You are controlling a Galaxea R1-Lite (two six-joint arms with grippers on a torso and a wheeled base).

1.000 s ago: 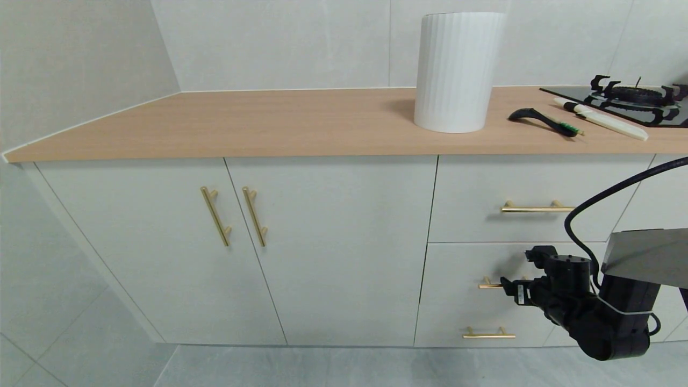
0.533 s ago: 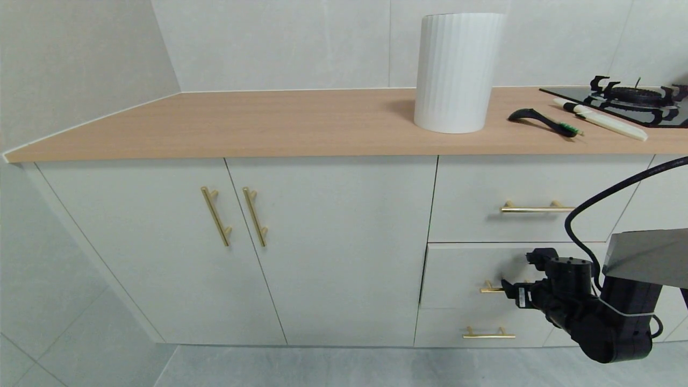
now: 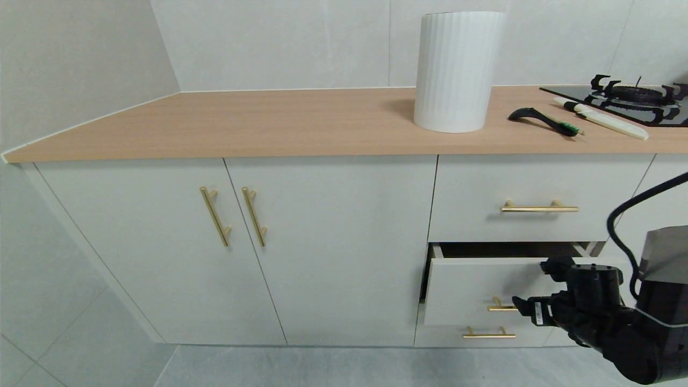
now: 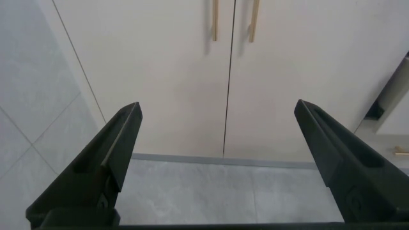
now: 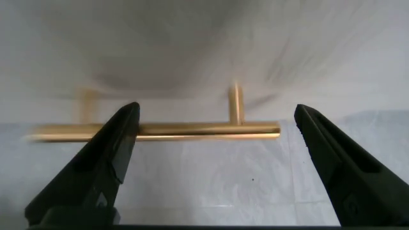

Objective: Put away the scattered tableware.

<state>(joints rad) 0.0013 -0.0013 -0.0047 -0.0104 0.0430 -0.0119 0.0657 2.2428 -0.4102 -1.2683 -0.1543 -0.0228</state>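
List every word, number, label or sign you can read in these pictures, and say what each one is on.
No text here can be read.
white sticker on the right claw: too small to read.
white canister, countertop, cabinet doors: no print visible.

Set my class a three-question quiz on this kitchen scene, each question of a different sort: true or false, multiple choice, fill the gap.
1. True or false: the middle drawer is partly open.
2. Which thing lies nearest the white ribbed container on the countertop? A) the black utensil B) a plate C) a cup
3. Fill the gap: the right gripper is at the middle drawer's gold ____.

Key: 1 true; 2 A; 3 handle.
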